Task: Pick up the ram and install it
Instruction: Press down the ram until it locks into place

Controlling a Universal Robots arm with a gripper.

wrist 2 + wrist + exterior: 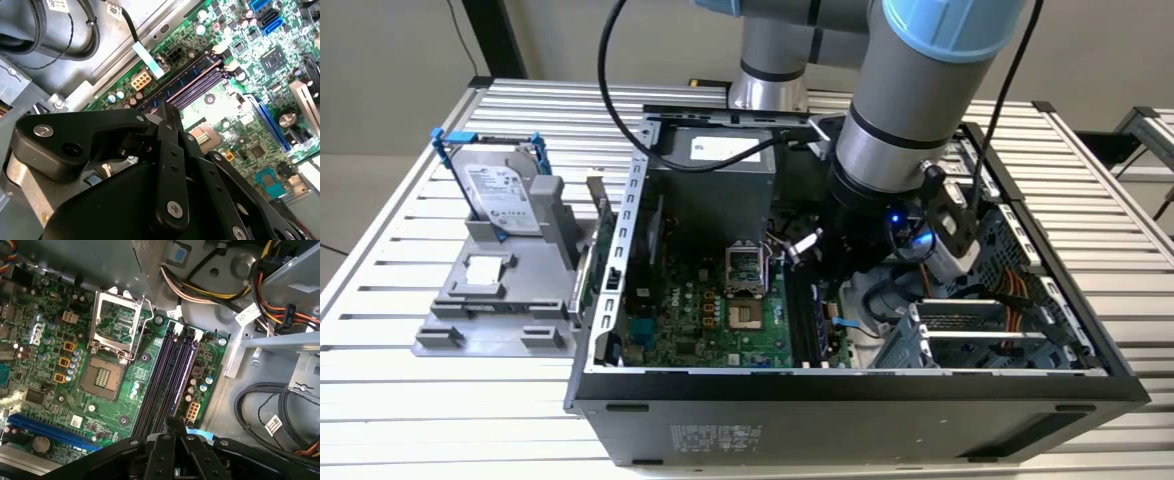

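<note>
At the exterior view's left you see a grey holder (494,300) on the slatted table (400,400), with a silver hard drive (500,195) in a blue frame standing upright in it. Moving right, the open computer case (854,400) lies on the table with the green motherboard (700,310) exposed, its open processor socket (744,262) near the middle. Just right of the socket run the long black slots (807,325), and your arm (907,110) reaches down into the case directly above them.

In both wrist views your gripper (167,122) (172,432) hovers close over the slots (167,380), its fingers (172,150) pressed together on a thin edge at their tip; whether that edge is the ram (155,119) you cannot be sure. A bluish strip lies along one slot (185,82) in the second wrist view, and it too cannot be told for certain.
</note>
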